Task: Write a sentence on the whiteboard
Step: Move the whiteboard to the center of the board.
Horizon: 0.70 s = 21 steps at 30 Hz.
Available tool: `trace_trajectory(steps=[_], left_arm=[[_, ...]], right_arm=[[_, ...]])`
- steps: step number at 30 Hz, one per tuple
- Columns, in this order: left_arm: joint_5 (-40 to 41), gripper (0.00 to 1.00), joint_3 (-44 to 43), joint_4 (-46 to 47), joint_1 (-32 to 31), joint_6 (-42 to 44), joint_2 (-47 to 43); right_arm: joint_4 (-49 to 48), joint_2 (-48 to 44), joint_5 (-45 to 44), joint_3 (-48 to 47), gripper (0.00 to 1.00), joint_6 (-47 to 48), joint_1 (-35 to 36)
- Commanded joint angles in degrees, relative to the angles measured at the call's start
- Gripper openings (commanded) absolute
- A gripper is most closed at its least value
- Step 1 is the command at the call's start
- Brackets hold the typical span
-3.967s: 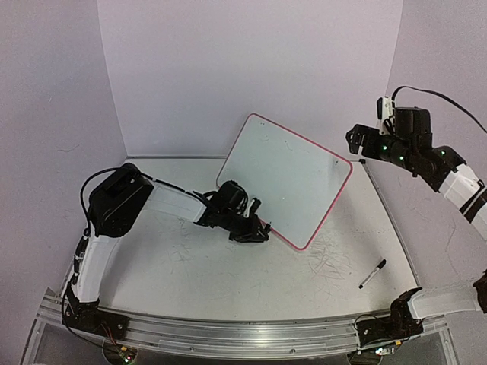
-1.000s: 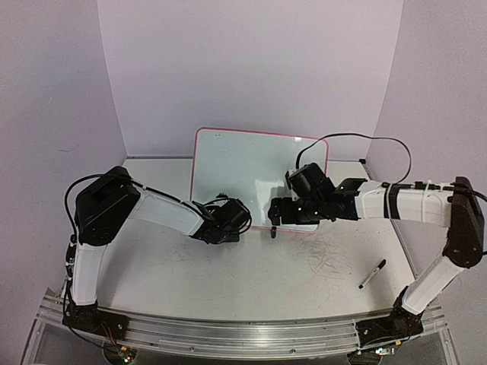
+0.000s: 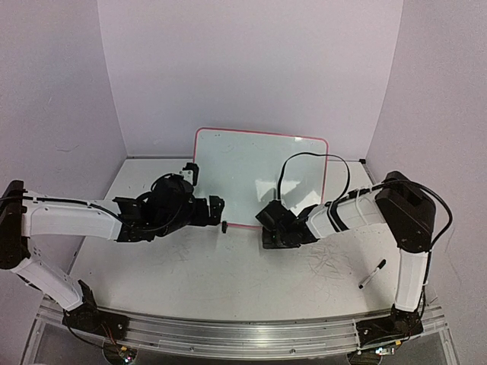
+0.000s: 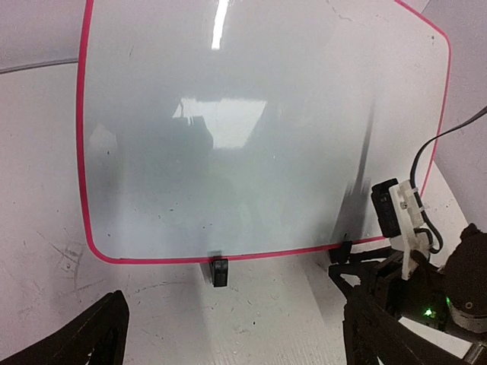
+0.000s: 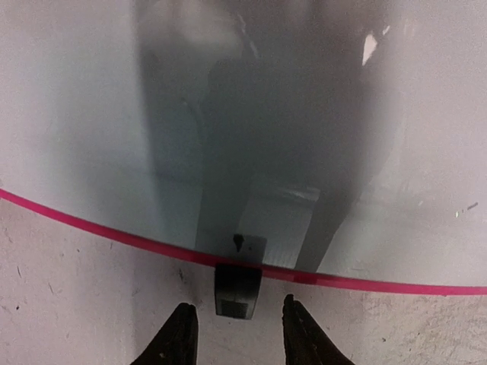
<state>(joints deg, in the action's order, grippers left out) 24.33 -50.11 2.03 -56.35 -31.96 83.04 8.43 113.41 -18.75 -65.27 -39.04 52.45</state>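
Well, whiteboard stands upright at 12 o'clock on the counter, blank, no sentence yet. Its black clip foot sits between the spread right pincer, prob. to steady it. The left pincer is spread too, empty. Marker lies unheld at 4 o'clock.

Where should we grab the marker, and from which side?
Grip the marker at mid-barrel, coming straight down from above. It lies flat and slanted on the table with nothing touching it, so closing across its long axis should give the steadiest hold. It is too small to tell which end is the cap.
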Motion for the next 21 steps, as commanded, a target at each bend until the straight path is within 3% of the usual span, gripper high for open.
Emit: trace_trajectory(steps=[1, 8, 16, 21], left_arm=[[2.9, 0.99, 0.1, 1.7, 0.6, 3.6, -4.7], [3.8, 0.99, -1.5, 1.8, 2.2, 4.4, -4.9], [6.3, 0.99, -3.5, 1.8, 2.4, 3.7, -5.0], [7.0, 0.99, -5.7, 1.7, 2.4, 4.0, -4.1]], right_arm=[[-2.1, 1.7, -4.3, -2.8, 0.36, 0.3, 0.0], [-7.8, 2.5, -3.5, -1.6, 0.28, 4.8, -0.5], [-14.4, 0.7, -1.9, 3.1, 0.05, 13.1, -1.6], [-18.1, -1.0, 1.9, 6.6, 0.00, 16.6, -2.0]])
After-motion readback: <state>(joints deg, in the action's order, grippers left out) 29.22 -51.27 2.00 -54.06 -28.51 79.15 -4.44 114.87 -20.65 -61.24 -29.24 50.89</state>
